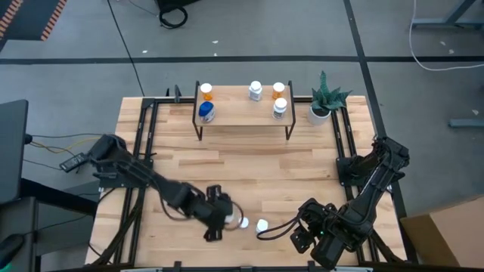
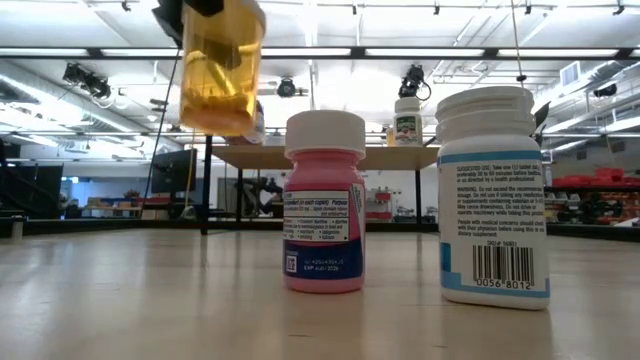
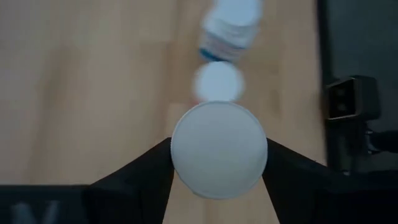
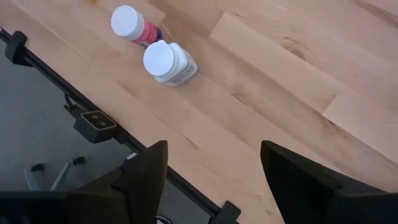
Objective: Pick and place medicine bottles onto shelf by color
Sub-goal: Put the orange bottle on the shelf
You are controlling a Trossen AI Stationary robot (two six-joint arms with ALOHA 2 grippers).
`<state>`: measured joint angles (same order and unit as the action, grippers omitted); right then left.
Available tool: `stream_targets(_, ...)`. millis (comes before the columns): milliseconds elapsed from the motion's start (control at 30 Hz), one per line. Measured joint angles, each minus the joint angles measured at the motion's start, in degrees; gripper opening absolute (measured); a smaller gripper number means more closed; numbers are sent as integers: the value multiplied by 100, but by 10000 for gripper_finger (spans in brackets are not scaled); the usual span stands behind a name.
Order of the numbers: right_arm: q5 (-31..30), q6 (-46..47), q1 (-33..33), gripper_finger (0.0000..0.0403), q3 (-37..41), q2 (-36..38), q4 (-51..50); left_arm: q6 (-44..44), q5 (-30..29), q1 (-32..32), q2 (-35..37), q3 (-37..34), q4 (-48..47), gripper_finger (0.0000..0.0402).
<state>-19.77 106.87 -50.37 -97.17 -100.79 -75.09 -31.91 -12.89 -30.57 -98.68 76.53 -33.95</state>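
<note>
The left gripper (image 3: 217,163) is closed around a small see-through orange bottle with a white round cap (image 3: 219,149). In the low view the orange bottle (image 2: 222,68) hangs up in the air, above the tabletop, so it is lifted. In the high view the left gripper (image 1: 217,217) is near the front edge of the big light-wood table (image 1: 249,174).

To do this step well, the arm should keep its squeeze firm but gentle, so the bottle does not slip or tip. It should stay high enough to pass over the two bottles standing just beside it. Then it should travel to the far side of the table and come down slowly on the low light-wood shelf with thin black legs (image 1: 243,117). A good spot looks like the one next to the orange bottle with a white cap (image 1: 206,92) at the shelf's left end, because the colors match. Another orange one (image 1: 278,90) stands toward the right end. It should let go only when the bottle's bottom sits flat.

The held bottle looks smooth and round, with something yellow inside.

Two bottles wait on the table: a pink bottle with a white cap (image 2: 324,202) and a bigger white bottle with a blue stripe (image 2: 494,195), close together.

The right gripper (image 4: 214,174) is open and holds nothing. It waits near the front right corner of the table.
</note>
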Motion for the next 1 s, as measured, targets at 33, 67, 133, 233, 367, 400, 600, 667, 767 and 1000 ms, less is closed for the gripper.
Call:
stream_targets(33, -4, 0, 0, 264, 0, 0, -2, 4, -3, 107, 117, 0, -188, 228)
stream_targets(67, -10, 0, 0, 264, 0, 0, -3, 28, -1, 229, 233, 0, -321, 227)
stream_targets(133, -11, 8, 18, 264, 0, 0, -3, 166, -16, 486, 476, 0, -569, 222)
stream_targets(233, -11, 40, 49, 264, 0, 0, 2, 440, -25, 926, 800, 0, -683, 218)
stream_targets(367, -13, 136, 118, 264, 0, 0, 21, 848, -22, 1593, 1156, 2, -686, 223)
stream_targets(400, -12, 163, 136, 264, 0, 0, 39, 962, -21, 1772, 1233, 2, -685, 225)
stream_targets(600, -13, 223, 283, 264, 0, 0, 126, 1806, -17, 2734, 1518, 2, -689, 223)
stream_targets(667, -13, 223, 352, 264, 0, 0, 159, 2095, 2, 3029, 1542, 4, -673, 221)
stream_targets(767, -12, 223, 453, 264, 0, 0, 240, 2444, 5, 3424, 1567, 4, -725, 225)
stream_targets(1000, -7, 224, 697, 264, 0, 0, 467, 3172, 229, 4313, 1581, 4, -691, 229)
